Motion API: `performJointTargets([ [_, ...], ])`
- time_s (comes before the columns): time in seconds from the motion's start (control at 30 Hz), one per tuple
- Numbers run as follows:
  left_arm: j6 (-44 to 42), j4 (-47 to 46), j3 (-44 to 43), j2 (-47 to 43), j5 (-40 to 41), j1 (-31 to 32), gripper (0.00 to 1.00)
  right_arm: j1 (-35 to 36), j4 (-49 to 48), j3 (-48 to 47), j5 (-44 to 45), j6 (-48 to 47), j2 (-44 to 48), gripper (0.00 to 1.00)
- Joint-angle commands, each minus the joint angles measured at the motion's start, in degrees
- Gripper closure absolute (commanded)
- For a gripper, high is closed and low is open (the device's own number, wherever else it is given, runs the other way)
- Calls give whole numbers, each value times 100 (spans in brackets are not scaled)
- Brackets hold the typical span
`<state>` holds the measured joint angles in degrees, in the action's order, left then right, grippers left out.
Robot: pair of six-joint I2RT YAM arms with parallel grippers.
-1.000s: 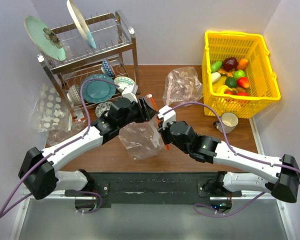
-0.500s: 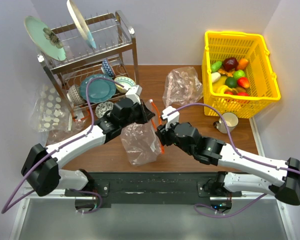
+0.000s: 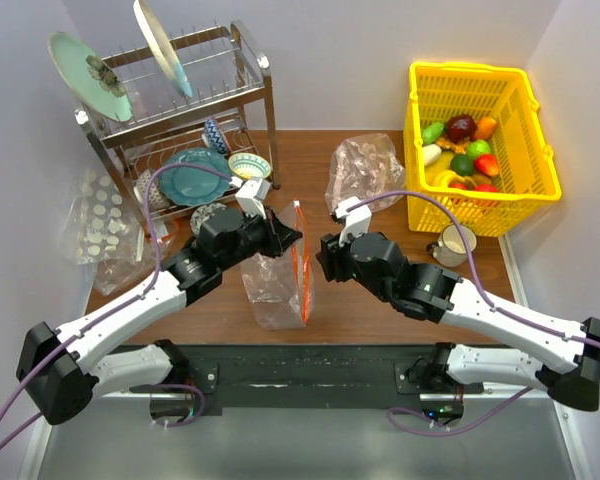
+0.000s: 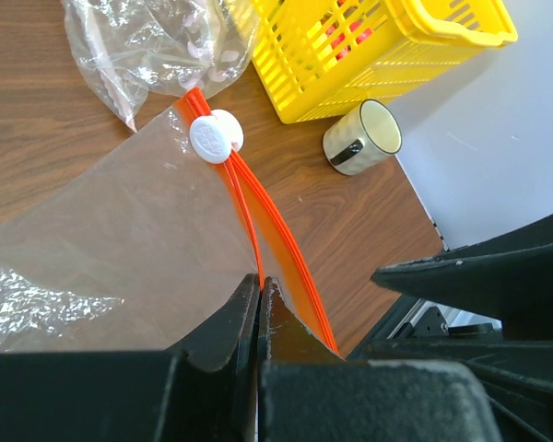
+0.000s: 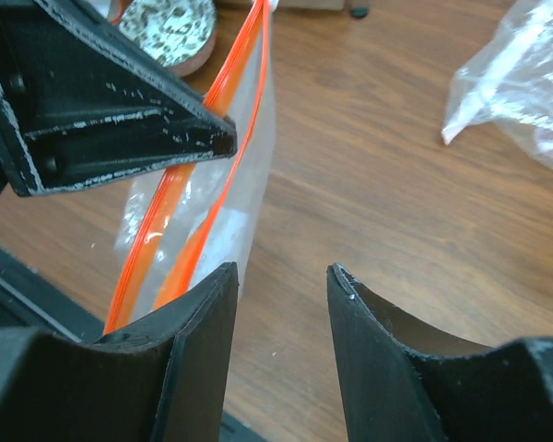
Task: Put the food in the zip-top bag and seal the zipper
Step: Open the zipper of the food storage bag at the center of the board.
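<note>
The clear zip-top bag [image 3: 272,285] hangs upright over the table's middle, and its orange zipper [image 3: 302,268] runs down its right side. My left gripper [image 3: 288,232] is shut on one lip of the zipper [image 4: 244,198], below the white slider [image 4: 215,136]; the two strips part into a narrow gap. My right gripper [image 3: 322,258] stands open just right of the bag [image 5: 230,175], holding nothing. The food [image 3: 462,150] lies in the yellow basket [image 3: 418,120] at the back right.
A pinkish clear bag [image 3: 365,170] lies behind the grippers. A cup [image 3: 458,242] stands in front of the basket. At the back left stands a dish rack [image 3: 265,95] with plates and bowls, and a dotted bag [image 3: 100,220] lies by it.
My left gripper closed on the bag's zipper lip and lifted it. My right gripper let go of the zipper, opened, and drew back to the right.
</note>
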<state>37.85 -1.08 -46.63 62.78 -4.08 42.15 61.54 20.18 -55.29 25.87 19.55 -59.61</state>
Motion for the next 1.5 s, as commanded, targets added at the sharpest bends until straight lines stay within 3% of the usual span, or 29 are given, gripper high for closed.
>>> performJointTargets([
  [0.0,-163,-24,93,-196,38,39,100,-1,-49,-219,-582,251,-6,52],
  [0.23,-111,-41,146,-188,144,118,100,-1,-155,-474,-1382,400,-401,51],
  [0.43,-119,11,84,-310,153,153,100,-1,73,-553,-909,593,-683,57],
  [0.53,-137,91,23,-381,127,153,100,-1,135,-510,-776,646,-806,69],
  [0.57,-137,91,5,-398,100,162,100,-1,109,-501,-785,646,-832,85],
  [0.63,-163,273,-65,-416,56,153,100,-1,117,-509,-689,716,-850,99],
  [0.7,-242,564,-292,-381,73,162,99,-10,309,-544,-348,839,-876,100],
  [0.73,-330,748,-416,-355,178,153,70,-2,363,-553,-154,1005,-868,100],
  [0.77,-400,1167,-565,-328,240,153,57,-10,389,-536,178,1094,-815,100],
  [0.83,-567,1592,-1039,-267,389,162,38,-10,276,-361,322,1313,-736,100],
  [0.87,-611,1846,-1163,-249,399,153,36,-10,154,-282,244,1358,-684,100],
  [1.07,-401,2033,-1323,-258,372,451,40,-10,-699,220,419,1999,-419,100],
  [1.2,-225,1989,-1234,-74,1091,1144,42,-10,-928,185,446,2255,-525,100],
  [1.47,-199,2296,-1497,418,2191,1682,54,-10,-1157,159,287,2264,-560,100],
])
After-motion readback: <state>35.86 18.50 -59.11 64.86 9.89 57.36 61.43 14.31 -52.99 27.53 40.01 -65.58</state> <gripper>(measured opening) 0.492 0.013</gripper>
